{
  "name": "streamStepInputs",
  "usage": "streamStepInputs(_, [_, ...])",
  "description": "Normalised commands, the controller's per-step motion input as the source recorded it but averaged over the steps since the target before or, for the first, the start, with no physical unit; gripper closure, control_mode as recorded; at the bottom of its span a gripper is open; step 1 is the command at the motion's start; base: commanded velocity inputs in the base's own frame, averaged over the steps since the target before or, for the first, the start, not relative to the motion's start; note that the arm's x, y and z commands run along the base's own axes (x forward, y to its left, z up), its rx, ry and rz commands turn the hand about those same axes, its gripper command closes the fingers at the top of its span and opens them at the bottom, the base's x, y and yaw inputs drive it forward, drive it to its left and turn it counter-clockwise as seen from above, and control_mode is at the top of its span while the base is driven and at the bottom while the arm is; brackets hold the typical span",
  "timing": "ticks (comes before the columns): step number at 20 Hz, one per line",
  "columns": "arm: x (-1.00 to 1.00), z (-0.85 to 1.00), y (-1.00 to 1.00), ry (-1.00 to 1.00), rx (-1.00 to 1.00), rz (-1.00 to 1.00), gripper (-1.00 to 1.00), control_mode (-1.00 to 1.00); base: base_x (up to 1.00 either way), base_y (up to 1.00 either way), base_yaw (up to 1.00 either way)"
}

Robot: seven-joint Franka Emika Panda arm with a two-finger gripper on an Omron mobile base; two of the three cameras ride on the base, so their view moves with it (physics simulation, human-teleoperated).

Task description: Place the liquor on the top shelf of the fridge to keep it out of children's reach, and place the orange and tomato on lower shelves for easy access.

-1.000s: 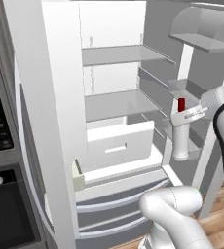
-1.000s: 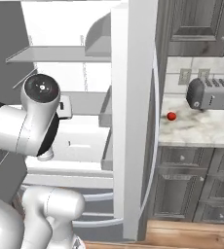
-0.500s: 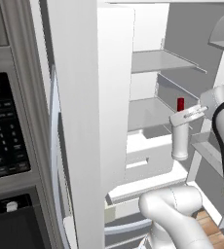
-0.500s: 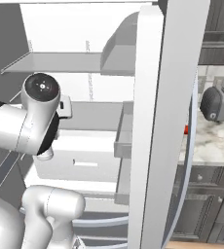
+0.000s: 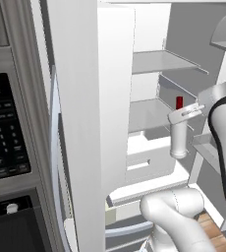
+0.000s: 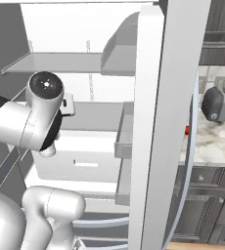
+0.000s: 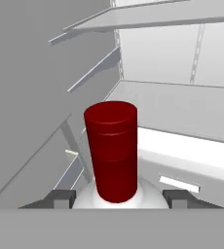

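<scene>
The liquor, a white bottle [image 5: 178, 141] with a dark red cap [image 7: 112, 148], hangs upright in front of the open fridge [image 5: 149, 34], with my gripper [image 5: 183, 114] shut on its neck. In the hand view the fingertips [image 7: 60, 197] flank the bottle's white shoulder. The thin grey top shelf [image 5: 160, 62] sits above and beyond the cap, also seen overhead in the hand view [image 7: 158, 17]. A second grey plate [image 5: 145, 111] and white lower shelves and drawer fronts [image 5: 147, 165] lie below. The tomato [image 6: 187, 130] peeks out past the door edge on the counter. The orange is out of view.
The fridge's left door [image 5: 93, 123] stands edge-on close to the base, with a black microwave [image 5: 4, 128] left of it. The right door [image 6: 166, 122] with grey bins [image 6: 126, 134] stands open. A silver toaster [image 6: 219, 103] sits on the marble counter [image 6: 214, 146].
The whole picture has shifted as the base drove: the microwave has come further into the left view and the right door now covers more of the counter. The bottle stays gripped.
</scene>
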Motion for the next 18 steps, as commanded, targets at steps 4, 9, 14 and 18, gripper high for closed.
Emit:
streamStepInputs(4, [0.27,0.12,0.0,-0.15,0.0,0.0,1.0,-1.0,0.0,0.0,0.0])
streamStepInputs(9, [0.17,0.33,0.0,-0.24,0.0,0.01,1.0,-1.0,0.0,0.0,0.0])
streamStepInputs(14, [0.23,0.48,-0.01,-0.21,0.0,0.03,1.0,-1.0,0.0,0.0,0.0])
streamStepInputs(18, [0.28,0.54,0.0,-0.09,0.0,0.01,1.0,-1.0,0.0,0.0,0.0])
